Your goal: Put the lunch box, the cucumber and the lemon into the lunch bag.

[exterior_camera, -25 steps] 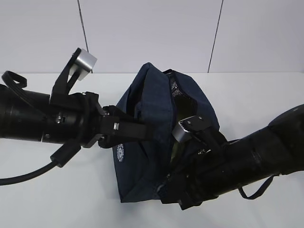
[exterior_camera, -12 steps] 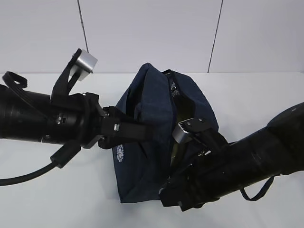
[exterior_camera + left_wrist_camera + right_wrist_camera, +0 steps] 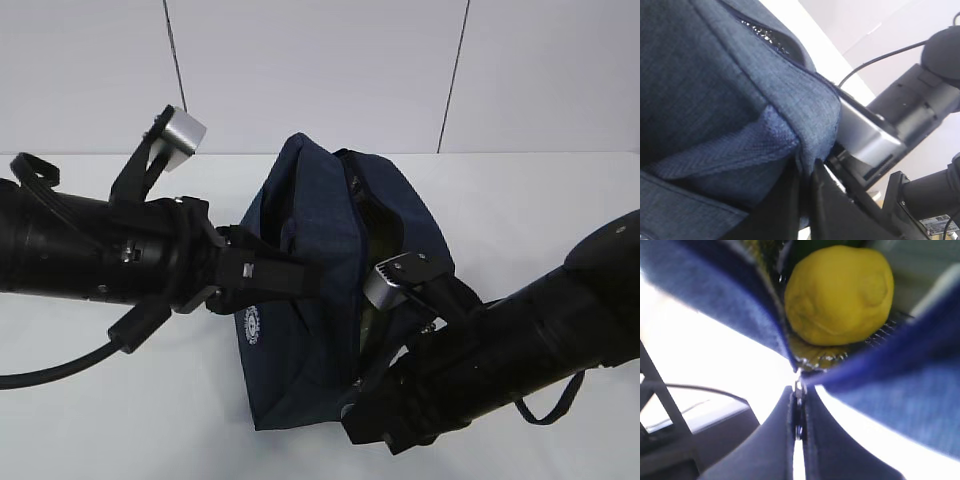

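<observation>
The navy lunch bag [image 3: 310, 230] stands mid-table with its top slit partly open. My left gripper [image 3: 305, 278] is shut on a fold of the bag's fabric on its left side; the left wrist view shows the fingers pinching the navy cloth [image 3: 805, 175]. My right gripper [image 3: 352, 402] is at the bag's near end, shut on the metal zipper pull [image 3: 798, 387]. The yellow lemon [image 3: 840, 295] lies inside the bag on the silver lining, just beyond the zipper. A dark green patch above the lemon may be the cucumber. The lunch box is hidden.
Both black arms reach in low across the white table [image 3: 120, 420] from left and right. The right arm's silver wrist camera [image 3: 870, 140] sits close behind the bag's edge in the left wrist view. A white wall stands behind.
The bag's top has leaned a little to the left and its opening looks narrower. My right arm has shifted slightly down and toward the front with the zipper pull. The left gripper keeps its hold.
</observation>
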Motion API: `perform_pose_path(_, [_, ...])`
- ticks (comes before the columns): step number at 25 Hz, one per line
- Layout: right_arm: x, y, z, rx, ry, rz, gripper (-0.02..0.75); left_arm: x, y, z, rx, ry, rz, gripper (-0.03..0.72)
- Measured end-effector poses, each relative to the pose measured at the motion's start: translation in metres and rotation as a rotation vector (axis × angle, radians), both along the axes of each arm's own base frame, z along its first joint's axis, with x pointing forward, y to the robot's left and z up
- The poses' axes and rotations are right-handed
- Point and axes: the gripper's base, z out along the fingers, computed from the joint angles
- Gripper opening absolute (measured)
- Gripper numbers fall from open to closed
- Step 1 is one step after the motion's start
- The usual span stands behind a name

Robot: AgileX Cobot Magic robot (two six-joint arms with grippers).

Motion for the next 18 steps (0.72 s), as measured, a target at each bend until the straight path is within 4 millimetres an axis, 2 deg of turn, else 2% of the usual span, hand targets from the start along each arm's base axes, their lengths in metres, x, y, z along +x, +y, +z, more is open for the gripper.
perform_pose_path(8, [-0.006,-0.006,0.016,-0.047,-0.049,0.043,0.008,0.001,0.0,0.0,0.004,0.001,0.015,-0.005])
perform_pose_path(18, [-0.008,-0.009,0.019,-0.083,-0.05,0.051,0.008,0.002,0.0,-0.001,0.012,-0.001,0.022,-0.005])
